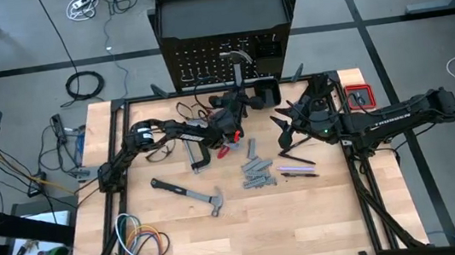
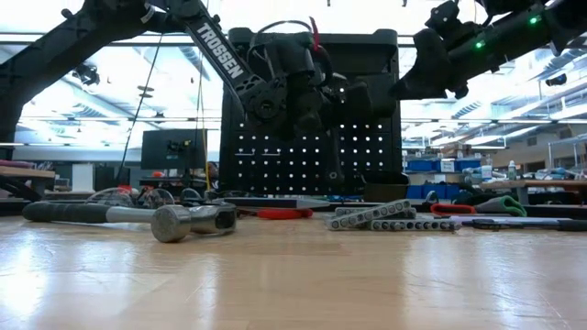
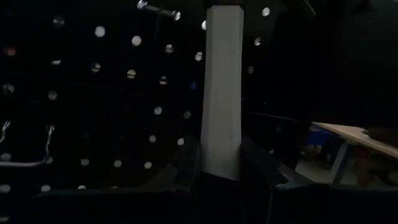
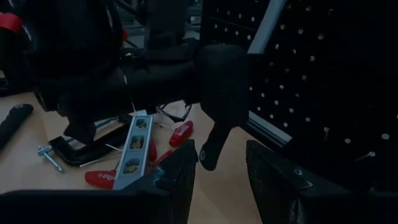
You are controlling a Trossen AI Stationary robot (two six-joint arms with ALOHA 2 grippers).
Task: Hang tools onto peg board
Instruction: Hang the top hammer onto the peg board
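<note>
At the worktop's near left corner lies a coil of cables (image 1: 140, 243). Farther in, a hammer (image 1: 188, 194) lies flat left of centre, with grey perforated beams and thin pens (image 1: 298, 167) near the middle. Beyond them a C-clamp (image 1: 196, 156), red-handled drivers (image 1: 226, 147) and a level (image 4: 134, 149) lie close together. The right end effector (image 1: 290, 134) hovers above the pens, fingers partly apart and holding nothing. Toward the far edge, the left end effector (image 1: 238, 105) is closed on the handle of a 2nd hammer (image 3: 222, 93), held upright against the peg board (image 1: 208, 65) at the far edge.
</note>
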